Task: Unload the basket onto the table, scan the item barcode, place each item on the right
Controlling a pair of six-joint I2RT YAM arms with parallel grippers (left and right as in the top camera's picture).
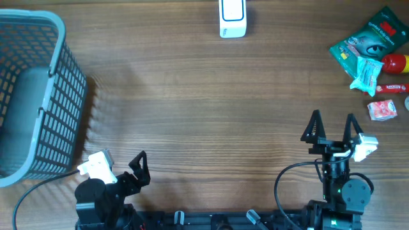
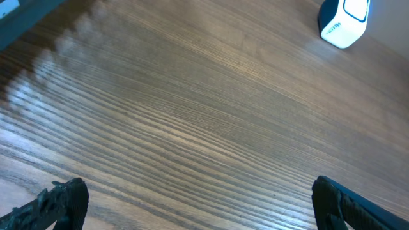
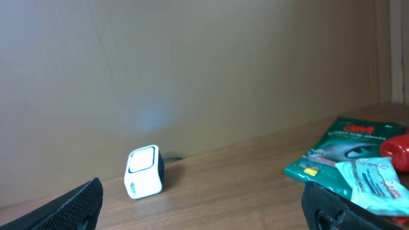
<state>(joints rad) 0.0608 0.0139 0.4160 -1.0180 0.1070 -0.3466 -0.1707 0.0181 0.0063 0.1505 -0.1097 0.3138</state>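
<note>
The white and blue barcode scanner (image 1: 232, 18) stands at the far edge of the table, also seen in the left wrist view (image 2: 345, 22) and the right wrist view (image 3: 144, 172). A pile of items lies at the far right: a green packet (image 1: 369, 37) (image 3: 342, 148), a pale wrapped pack (image 1: 367, 73) (image 3: 377, 182), a red bottle (image 1: 397, 62) and a small red-and-white packet (image 1: 382, 110). My left gripper (image 1: 121, 165) (image 2: 198, 198) hangs open and empty at the near left. My right gripper (image 1: 332, 121) (image 3: 203, 198) stands open and empty at the near right, short of the pile.
A grey slatted basket (image 1: 64, 38) takes up the left side of the table, its corner showing in the left wrist view (image 2: 19, 19). A red tube (image 1: 391, 88) lies in the pile. Bare wood (image 1: 204, 108) lies between both grippers and the scanner.
</note>
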